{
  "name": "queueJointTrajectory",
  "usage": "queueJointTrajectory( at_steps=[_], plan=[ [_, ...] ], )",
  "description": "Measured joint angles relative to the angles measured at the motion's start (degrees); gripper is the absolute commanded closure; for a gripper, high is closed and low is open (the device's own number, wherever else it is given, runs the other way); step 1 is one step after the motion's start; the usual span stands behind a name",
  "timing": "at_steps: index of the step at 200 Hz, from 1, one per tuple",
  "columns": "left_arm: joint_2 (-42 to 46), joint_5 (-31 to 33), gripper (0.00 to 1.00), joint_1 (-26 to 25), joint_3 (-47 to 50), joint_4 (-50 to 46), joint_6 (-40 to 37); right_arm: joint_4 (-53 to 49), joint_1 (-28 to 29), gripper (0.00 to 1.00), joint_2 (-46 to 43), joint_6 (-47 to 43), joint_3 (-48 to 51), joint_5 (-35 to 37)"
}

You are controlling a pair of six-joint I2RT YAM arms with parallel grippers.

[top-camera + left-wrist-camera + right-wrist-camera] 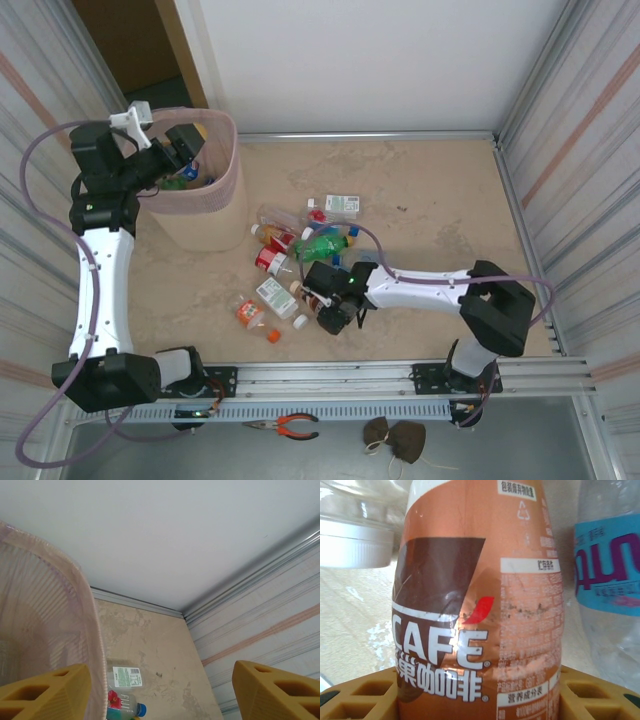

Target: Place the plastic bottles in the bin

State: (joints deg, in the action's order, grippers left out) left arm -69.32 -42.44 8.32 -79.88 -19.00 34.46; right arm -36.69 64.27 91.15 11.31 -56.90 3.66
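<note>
R claw (479, 687) pinches brown coffee bottle (475, 580) at centre of top view, its top cut off in wrist view, white cap (352, 545) & blue-label bottle (607, 570) crowding beside; L claw (160, 672) spread, empty, over pink bin (215, 215) upper left, contents half-hidden by arm.

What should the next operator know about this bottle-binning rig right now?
The left end effector is open and empty above the pale pink ribbed plastic bin.
The right end effector is low at the table, fingers either side of a brown-labelled plastic coffee bottle; firm grip unconfirmed.
Done: a few plastic bottles lie in the bin.
Left: the cluster of clear and green plastic bottles on the table, brown one included.
</note>
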Motion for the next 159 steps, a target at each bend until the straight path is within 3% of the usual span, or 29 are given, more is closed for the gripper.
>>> queueJointTrajectory(
  at_steps=[90,159],
  plan=[
    [1.16,-4.76,0.24,-2.93,5.77,9.68,2.71,2.64,0.00,0.51,-14.38,0.04,-0.94,3.04],
    [-0.70,-5.86,0.25,-18.51,3.45,10.05,-2.69,13.31,0.00,0.54,-23.39,-0.59,-0.96,5.64]
  ],
)
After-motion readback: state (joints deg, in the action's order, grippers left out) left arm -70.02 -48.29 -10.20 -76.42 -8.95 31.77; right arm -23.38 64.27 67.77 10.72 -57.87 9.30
